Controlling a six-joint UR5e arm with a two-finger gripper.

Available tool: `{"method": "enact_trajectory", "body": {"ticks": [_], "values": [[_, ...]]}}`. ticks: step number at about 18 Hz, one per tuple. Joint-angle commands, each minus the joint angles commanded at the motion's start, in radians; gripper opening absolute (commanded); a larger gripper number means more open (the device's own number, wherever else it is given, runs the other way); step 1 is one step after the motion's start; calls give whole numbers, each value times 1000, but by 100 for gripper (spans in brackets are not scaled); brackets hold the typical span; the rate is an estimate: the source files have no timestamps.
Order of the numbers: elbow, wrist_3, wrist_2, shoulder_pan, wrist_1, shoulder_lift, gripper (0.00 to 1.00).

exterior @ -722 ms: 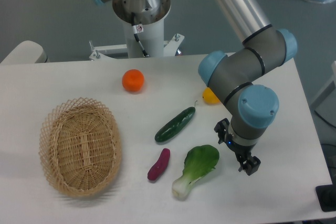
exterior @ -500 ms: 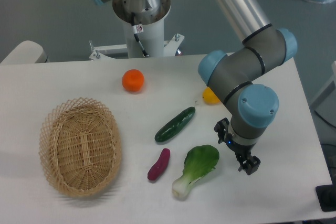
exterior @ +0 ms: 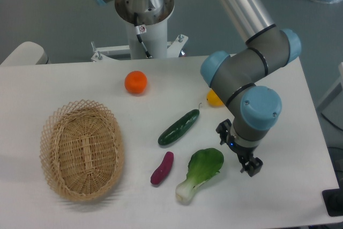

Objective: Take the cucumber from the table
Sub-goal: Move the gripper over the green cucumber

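I have barely moved since a moment ago. My gripper (exterior: 239, 151) hangs over the table (exterior: 64, 81) by the right edge, fingers spread wide open. One cucumber (exterior: 179, 127) lies untouched mid-table, open surface around it, between one bok choy (exterior: 201, 172) and one orange (exterior: 135, 82).
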Motion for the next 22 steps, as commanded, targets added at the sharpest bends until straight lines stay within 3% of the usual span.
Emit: {"method": "enact_trajectory", "body": {"ticks": [2,5,11,22], "values": [[-9,-9,-2,-2,-8,9,100],[-99,-77,-5,-9,0,63,100],[-244,-71,-3,-6,52,118,100],[-379,-80,3,-9,81,153,100]]}}
